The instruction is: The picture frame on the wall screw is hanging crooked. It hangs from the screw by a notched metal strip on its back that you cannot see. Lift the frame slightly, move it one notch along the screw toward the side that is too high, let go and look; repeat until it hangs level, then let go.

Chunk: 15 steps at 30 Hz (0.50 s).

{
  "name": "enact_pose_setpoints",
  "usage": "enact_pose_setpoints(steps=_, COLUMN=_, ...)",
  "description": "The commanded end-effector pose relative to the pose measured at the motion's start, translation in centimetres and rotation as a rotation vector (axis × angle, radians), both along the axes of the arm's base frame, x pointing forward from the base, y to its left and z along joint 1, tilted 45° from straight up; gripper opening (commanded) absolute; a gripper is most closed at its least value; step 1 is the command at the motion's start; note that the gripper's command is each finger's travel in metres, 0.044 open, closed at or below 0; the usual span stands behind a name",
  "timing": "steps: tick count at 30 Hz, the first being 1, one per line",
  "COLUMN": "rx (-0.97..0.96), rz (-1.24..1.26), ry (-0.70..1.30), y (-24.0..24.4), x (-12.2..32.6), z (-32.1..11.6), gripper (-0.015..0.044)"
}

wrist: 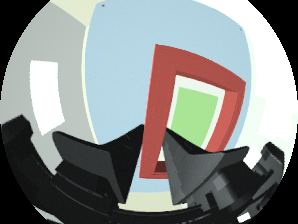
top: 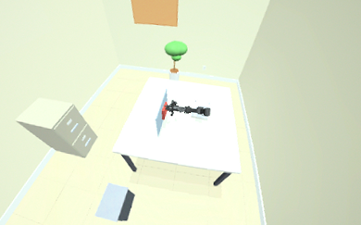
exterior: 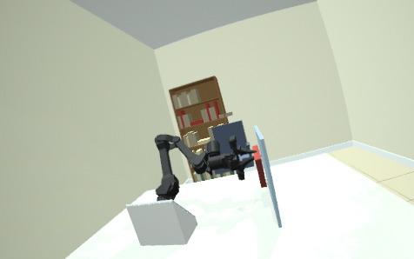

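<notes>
Frame (top: 164, 111) (exterior: 260, 167) (wrist: 156, 92), red and rectangular, hangs on the face of an upright pale blue panel (top: 159, 124) (exterior: 270, 187) (wrist: 120, 60) at the left part of the white table (top: 197, 139) (exterior: 226, 236) in the top view. The gripper (top: 167, 107) (exterior: 255, 156) (wrist: 153, 128) has its fingers pinching one side bar of the frame, the left one in the wrist view, toward its lower end there. Inside the red border, a white mat surrounds a green picture (wrist: 195, 112). The left bar slants in the wrist view, but how far the frame is from level cannot be told. The black arm (top: 187, 110) (exterior: 165, 161) reaches left from its mount in the top view; in the exterior view it rises from a pale, slope-sided block (exterior: 156, 223) at the near left, bends over, and stretches right to the frame. A brown bookcase (exterior: 193, 83) stands at the far side of the exterior view. In the top view, a potted plant (top: 175, 48) is beyond the table's far edge and a filing cabinet (top: 47, 113) is at left.
</notes>
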<state>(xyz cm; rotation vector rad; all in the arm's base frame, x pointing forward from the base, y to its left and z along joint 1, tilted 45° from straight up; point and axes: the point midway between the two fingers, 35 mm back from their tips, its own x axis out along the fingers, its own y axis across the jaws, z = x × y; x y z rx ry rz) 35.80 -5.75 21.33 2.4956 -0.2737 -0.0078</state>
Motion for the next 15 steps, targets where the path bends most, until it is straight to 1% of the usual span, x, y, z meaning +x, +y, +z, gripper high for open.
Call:
enact_pose_setpoints(steps=1, rx=0.002, rz=-0.01, ry=-0.005, y=-0.33, x=-0.07, z=0.2, gripper=0.0)
enact_pose_setpoints(steps=15, rx=0.002, rz=-0.01, ry=-0.005, y=-0.59, x=-0.14, z=0.39, gripper=0.0)
